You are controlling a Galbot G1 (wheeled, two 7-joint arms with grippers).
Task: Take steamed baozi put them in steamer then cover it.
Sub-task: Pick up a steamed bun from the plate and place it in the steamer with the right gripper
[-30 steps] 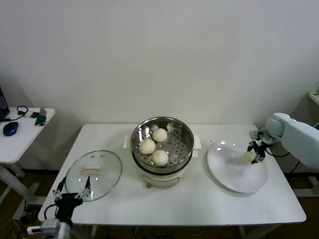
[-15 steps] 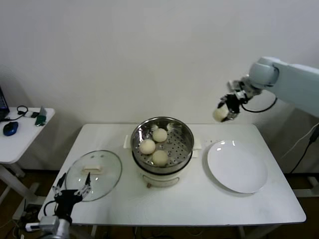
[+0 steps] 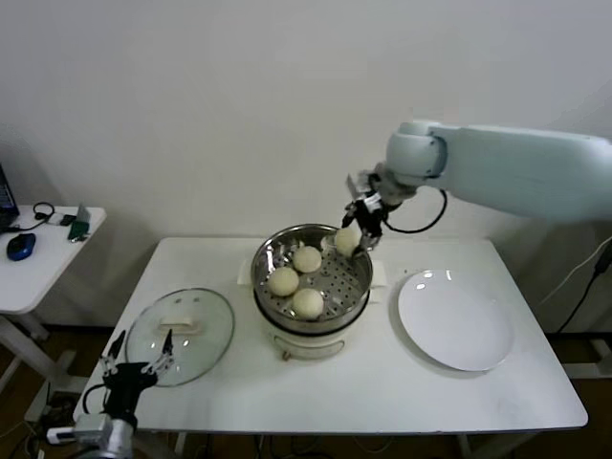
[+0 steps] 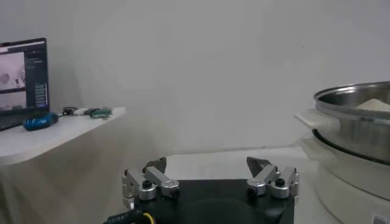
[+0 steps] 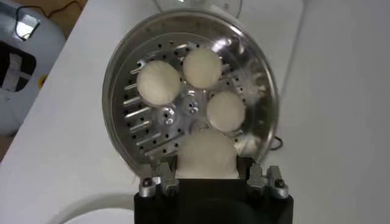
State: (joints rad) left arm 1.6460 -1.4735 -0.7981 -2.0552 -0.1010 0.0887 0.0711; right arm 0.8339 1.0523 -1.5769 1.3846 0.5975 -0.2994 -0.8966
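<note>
While the round, shiny stainless-steel steamer [image 3: 311, 277] stands uncovered on its white electric base near the middle of the white rectangular table [image 3: 382, 382], one small, smooth, off-white steamed baozi [image 3: 346, 240] is held between the fingers of the right gripper [image 3: 356, 237]. This bun is suspended above the far right part of the steamer's rim, and in the right wrist view it [image 5: 207, 156] is seen clamped between the two fingers, with the pot [image 5: 192, 97] directly beneath. Three more round off-white buns are seen resting on the perforated metal tray inside the pot: one [image 3: 306, 258] toward the back, one [image 3: 283, 281] on the left and one [image 3: 307, 302] toward the front. They are clustered close together, and the right part of the tray is left bare.

The round clear glass cover [image 3: 180, 335], with its metal rim and white bar handle, is laid flat on the table to the left of the steamer, apart from it. The flat round white plate [image 3: 455, 319] is set on the table to the right of the steamer, with nothing on it.

The left gripper [image 3: 137, 361] is held well above the front left edge of the table, just beside the near rim of the cover; its fingers are spread wide and nothing is gripped between them, as is also seen in the left wrist view [image 4: 210, 176]. A small white side table [image 3: 38, 258] bearing a few dark items is seen at the far left.
</note>
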